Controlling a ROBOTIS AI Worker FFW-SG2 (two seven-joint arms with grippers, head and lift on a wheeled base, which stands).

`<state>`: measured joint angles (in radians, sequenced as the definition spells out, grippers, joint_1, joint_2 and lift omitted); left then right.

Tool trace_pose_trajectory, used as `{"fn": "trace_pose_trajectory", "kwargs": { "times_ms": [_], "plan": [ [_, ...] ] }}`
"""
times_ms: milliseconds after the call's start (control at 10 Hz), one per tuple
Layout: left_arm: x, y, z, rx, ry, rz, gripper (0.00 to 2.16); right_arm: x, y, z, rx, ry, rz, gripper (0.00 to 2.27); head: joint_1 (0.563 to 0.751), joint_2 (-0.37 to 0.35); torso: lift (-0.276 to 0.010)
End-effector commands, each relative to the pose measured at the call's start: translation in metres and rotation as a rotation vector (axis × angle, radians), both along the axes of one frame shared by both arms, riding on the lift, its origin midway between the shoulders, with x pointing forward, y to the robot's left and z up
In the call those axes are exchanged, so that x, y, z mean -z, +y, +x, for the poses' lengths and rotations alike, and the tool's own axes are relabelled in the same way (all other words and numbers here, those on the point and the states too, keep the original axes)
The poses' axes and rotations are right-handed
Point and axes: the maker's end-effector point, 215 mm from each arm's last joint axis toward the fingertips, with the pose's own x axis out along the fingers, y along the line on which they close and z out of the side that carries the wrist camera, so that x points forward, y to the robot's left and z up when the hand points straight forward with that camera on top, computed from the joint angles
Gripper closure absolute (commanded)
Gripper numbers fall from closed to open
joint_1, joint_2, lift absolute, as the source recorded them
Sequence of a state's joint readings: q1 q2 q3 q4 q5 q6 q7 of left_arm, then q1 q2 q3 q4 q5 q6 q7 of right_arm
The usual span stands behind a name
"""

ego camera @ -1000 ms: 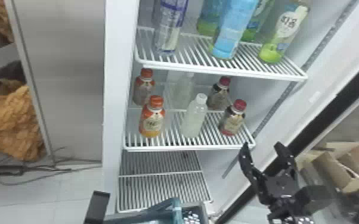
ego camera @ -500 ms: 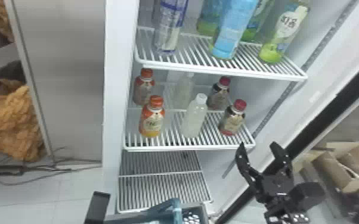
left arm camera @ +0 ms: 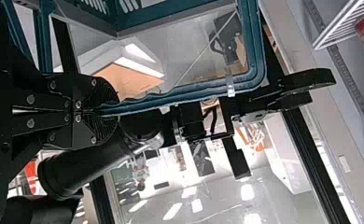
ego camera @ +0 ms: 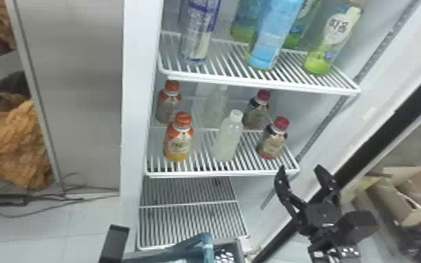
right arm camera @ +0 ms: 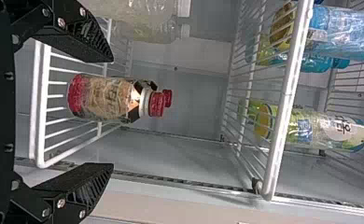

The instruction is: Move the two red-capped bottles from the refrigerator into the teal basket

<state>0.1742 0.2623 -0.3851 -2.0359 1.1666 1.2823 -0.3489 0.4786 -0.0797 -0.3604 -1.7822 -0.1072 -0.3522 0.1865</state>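
My left gripper (left arm camera: pixel 101 110) pinches the basket (ego camera: pixel 204 244) at six o'clock. My right gripper (ego camera: pixel 300 169), wide and empty at four, should enter level, straddle the front bottle (ego camera: pixel 272 140) at three, then close softly, sparing the back bottle (ego camera: pixel 256 112) at two.

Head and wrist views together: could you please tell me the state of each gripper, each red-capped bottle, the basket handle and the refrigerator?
Left gripper: shut on the basket handle
Right gripper: open, holding nothing
Front red-capped bottle: upright, capped, on the shelf
Rear red-capped bottle: upright, capped, behind it
Basket handle: raised, gripped
Refrigerator: open
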Motion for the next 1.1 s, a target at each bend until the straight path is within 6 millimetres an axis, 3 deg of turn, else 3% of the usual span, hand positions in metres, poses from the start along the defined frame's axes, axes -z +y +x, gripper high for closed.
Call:
{"fn": "trace_pose_trajectory", "kwargs": {
  "times_ms": [0,500,1000],
  "plan": [
    [0.000,0.000,0.001,0.001,-0.002,0.000,1.13,0.002,-0.001,0.004,0.001,0.007,0.002,0.23,0.695,-0.350,-0.228],
    [-0.001,0.000,0.001,0.002,-0.004,0.001,1.13,0.012,0.002,0.025,-0.013,0.031,0.013,0.23,0.695,-0.350,-0.228],
    [-0.002,-0.001,0.001,0.005,-0.005,-0.001,1.13,0.015,0.004,0.069,-0.028,0.018,0.045,0.19,0.695,-0.350,-0.228]
  ]
}}
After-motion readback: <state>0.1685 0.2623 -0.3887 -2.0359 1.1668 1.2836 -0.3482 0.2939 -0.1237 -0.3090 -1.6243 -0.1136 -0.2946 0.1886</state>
